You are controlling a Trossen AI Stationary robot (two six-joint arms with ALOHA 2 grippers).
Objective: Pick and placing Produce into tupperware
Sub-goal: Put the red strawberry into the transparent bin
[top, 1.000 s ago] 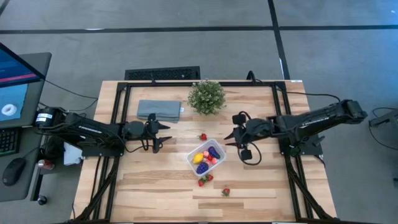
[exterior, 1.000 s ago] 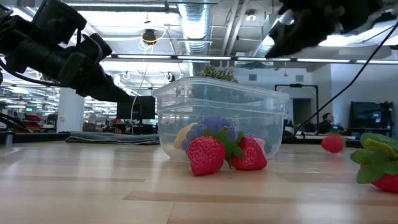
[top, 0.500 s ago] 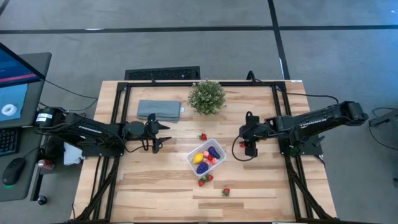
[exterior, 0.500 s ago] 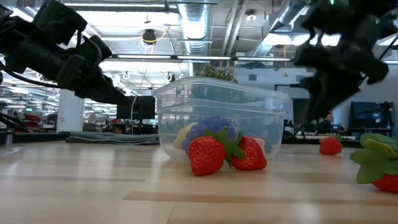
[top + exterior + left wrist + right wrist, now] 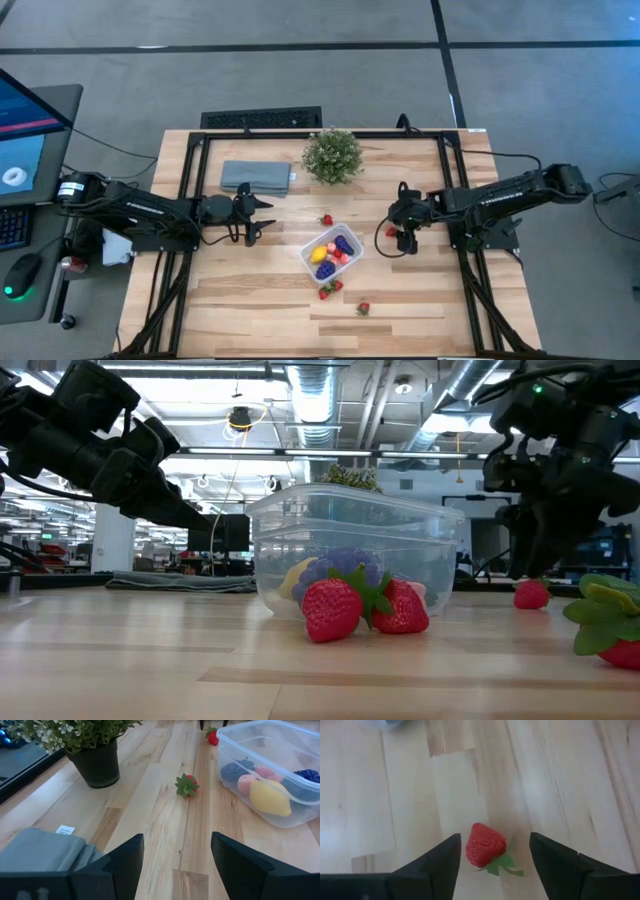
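From above, the right gripper (image 5: 397,233) hangs over a strawberry (image 5: 390,232) lying on the table (image 5: 250,300) to the right of the tupperware (image 5: 331,251). The box sits near the middle of the table and holds a yellow piece (image 5: 318,254), dark purple pieces (image 5: 343,244) and pink-red ones (image 5: 336,254). Two strawberries (image 5: 328,289) lie touching each other just near of the box, another (image 5: 363,308) further near and right, and one (image 5: 326,220) just far of the box. The left gripper (image 5: 258,217) waits at the left, well apart from the box, with the grey-blue cloth (image 5: 256,177) and potted plant (image 5: 332,155) beyond it.

At table height, the right gripper (image 5: 535,565) points down above its strawberry (image 5: 531,594), right of the clear box (image 5: 350,550).

The left wrist view shows the left gripper (image 5: 176,860) with fingers spread wide and holding nothing, facing the strawberry (image 5: 187,785) that lies far of the box.

The right wrist view shows the right gripper (image 5: 494,855) spread wide, one finger on either side of the red strawberry (image 5: 485,845), neither finger touching it.
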